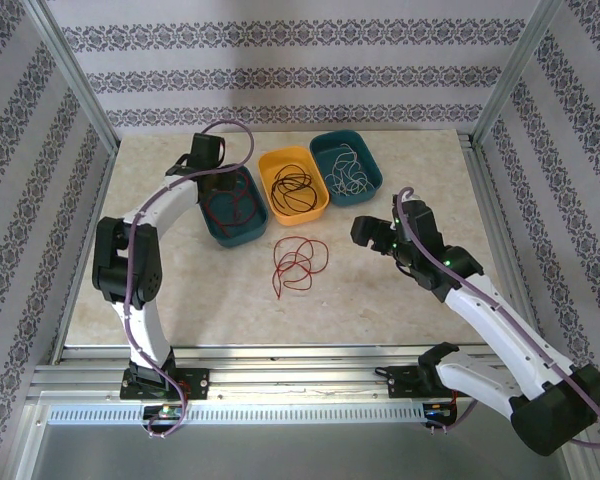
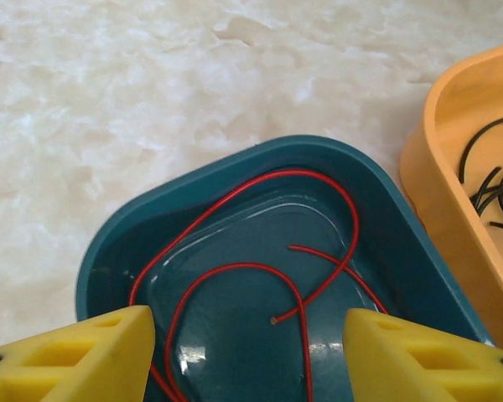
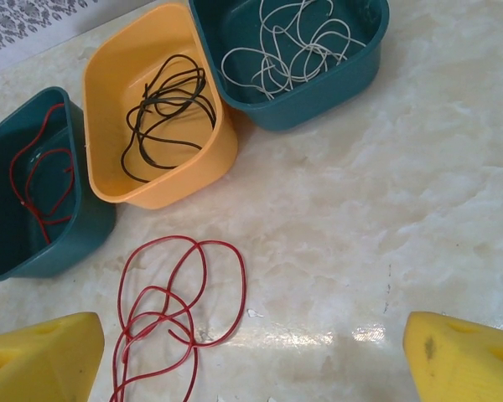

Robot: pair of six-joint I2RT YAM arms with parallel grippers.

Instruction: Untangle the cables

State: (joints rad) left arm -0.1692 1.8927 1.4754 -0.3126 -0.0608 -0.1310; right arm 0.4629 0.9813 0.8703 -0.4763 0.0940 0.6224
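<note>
One loose red cable (image 1: 298, 262) lies on the tabletop (image 1: 360, 310), left of the right end effector (image 1: 368, 232), the nearer one, wide and empty. Left end effector (image 1: 206, 158), jaws apart, empty, hangs over a teal tray (image 1: 235, 240) holding a second red cable (image 2: 235, 272).

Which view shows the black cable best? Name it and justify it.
Right wrist view: the black cable lies whole and large, every loop traceable inside the yellow tray. The top external view shows it whole but small, loops blurring together. The left wrist view catches a few strands at its right edge.
</note>
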